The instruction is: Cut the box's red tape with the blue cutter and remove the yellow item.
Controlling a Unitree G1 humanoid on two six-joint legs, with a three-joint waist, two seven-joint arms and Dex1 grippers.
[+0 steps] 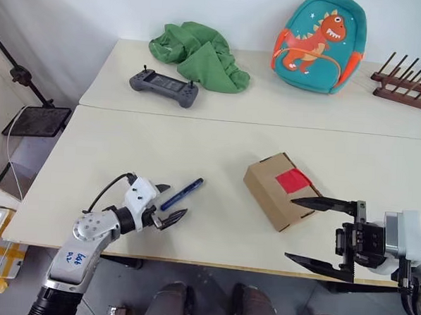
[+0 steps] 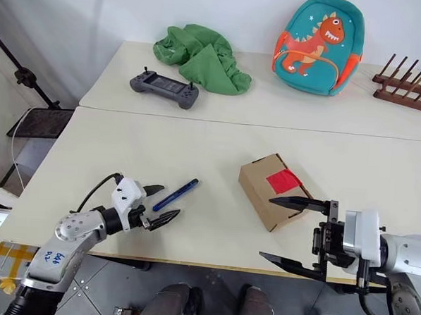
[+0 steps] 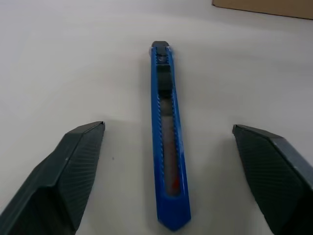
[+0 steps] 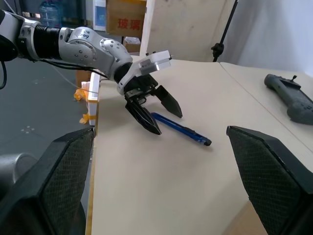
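Box (image 1: 281,190): closed, contents hidden, red tape (image 1: 295,180) on top. Blue cutter (image 1: 182,193): flat on surface (image 1: 218,140), long axis toward box. Left gripper (image 1: 167,203) straddles cutter, jaws wide; right gripper (image 1: 324,236) beside box, jaws wide.

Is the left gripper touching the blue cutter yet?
Apart. In the left wrist view the blue cutter lies on the table between the open fingers of the left gripper, bare tabletop either side.
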